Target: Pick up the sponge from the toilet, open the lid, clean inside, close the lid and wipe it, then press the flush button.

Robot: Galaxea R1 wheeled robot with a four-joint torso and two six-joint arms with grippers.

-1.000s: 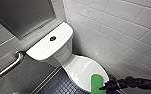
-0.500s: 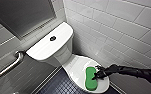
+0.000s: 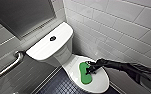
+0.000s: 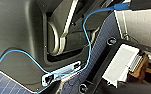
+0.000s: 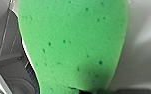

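Observation:
The white toilet point(image 3: 66, 53) stands in a tiled corner with its lid point(image 3: 101, 81) down. The small dark flush button point(image 3: 52, 38) sits in the middle of the tank top. A bright green sponge point(image 3: 84, 73) lies flat against the lid. My right gripper point(image 3: 90, 68), reaching in from the right, is shut on the sponge's right edge. In the right wrist view the sponge point(image 5: 73, 45) is pressed close to the camera against white ceramic. The left wrist view looks at my own dark body and a blue cable point(image 4: 86, 32).
A metal grab bar point(image 3: 8, 66) runs along the grey wall left of the tank. White wall tiles point(image 3: 121, 30) stand close behind and to the right of the toilet. Dark tiled floor point(image 3: 58, 86) lies in front of the bowl.
My right arm has reached further in over the lid, carrying the sponge a little toward the tank. Everything else holds still.

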